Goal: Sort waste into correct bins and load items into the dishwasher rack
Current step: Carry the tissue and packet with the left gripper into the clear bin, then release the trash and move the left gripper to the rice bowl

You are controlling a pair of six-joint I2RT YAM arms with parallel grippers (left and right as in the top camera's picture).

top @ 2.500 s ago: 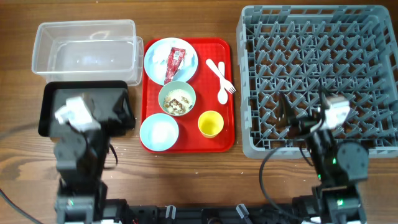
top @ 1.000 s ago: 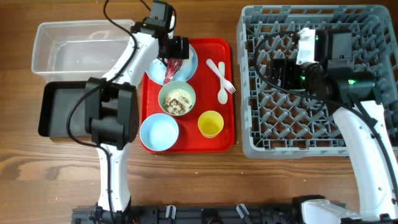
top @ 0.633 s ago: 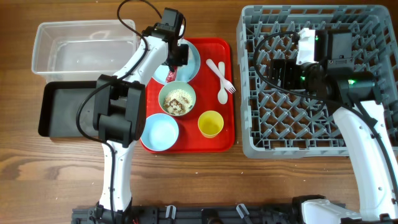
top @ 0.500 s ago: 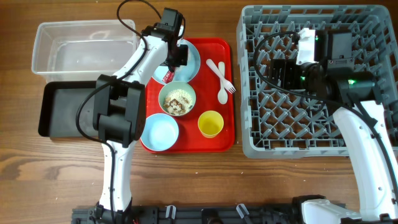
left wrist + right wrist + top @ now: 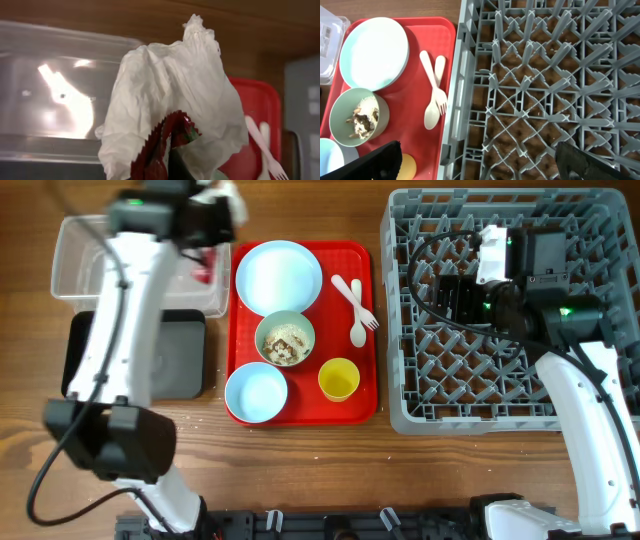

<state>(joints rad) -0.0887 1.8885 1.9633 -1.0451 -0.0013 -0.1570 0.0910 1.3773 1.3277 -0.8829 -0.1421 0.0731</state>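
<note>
My left gripper point(image 5: 215, 218) hangs high over the right end of the clear tub point(image 5: 88, 262), shut on crumpled white paper point(image 5: 170, 85) and the red sauce packet point(image 5: 165, 145), which dangle together. From overhead a bit of red packet point(image 5: 203, 272) shows below the arm. The light blue plate point(image 5: 278, 277) lies bare on the red tray point(image 5: 352, 255), with the green bowl point(image 5: 285, 338) of rice scraps, the blue bowl point(image 5: 256, 393), the yellow cup point(image 5: 339, 379), and the fork and spoon point(image 5: 355, 305). My right gripper point(image 5: 480, 167) hovers open over the grey rack point(image 5: 500, 200).
The black tray point(image 5: 185, 355) lies just in front of the clear tub, partly under my left arm. The red tray sits between the bins and the rack's left wall point(image 5: 462, 75). Bare wooden table point(image 5: 330, 460) runs along the front.
The left gripper shut on the packet and paper over the plate, then rose and swung left to the clear tub. The plate is now bare. The right arm moved forward and a little lower over the rack.
</note>
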